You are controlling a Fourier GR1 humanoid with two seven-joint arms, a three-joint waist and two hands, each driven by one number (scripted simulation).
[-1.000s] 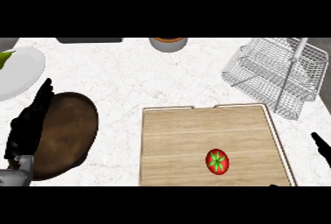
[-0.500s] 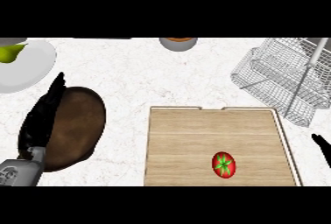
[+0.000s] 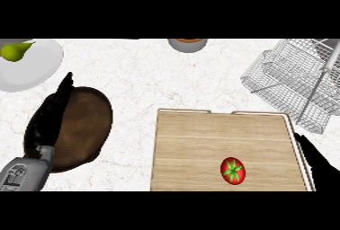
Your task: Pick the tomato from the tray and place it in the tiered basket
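Since a moment ago the right hand (image 3: 317, 158) has come further in, its straight fingers now overlapping the right rim of the wooden tray (image 3: 199, 134), apart from the tomato (image 3: 233, 170) lying untouched on the tray's lower middle part. Up and right of the tray stands the wire tiered basket (image 3: 292, 81); well left of the tray the left hand (image 3: 51, 117) has its fingers together at the left rim of a dark brown plate (image 3: 86, 130).

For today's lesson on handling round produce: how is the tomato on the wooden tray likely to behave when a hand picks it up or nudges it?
The tomato is rounded and lies free on the flat wooden tray, so a nudge would probably roll it. Its glossy skin suggests it could slip between fingers. It looks small beside the right hand, so probably light.
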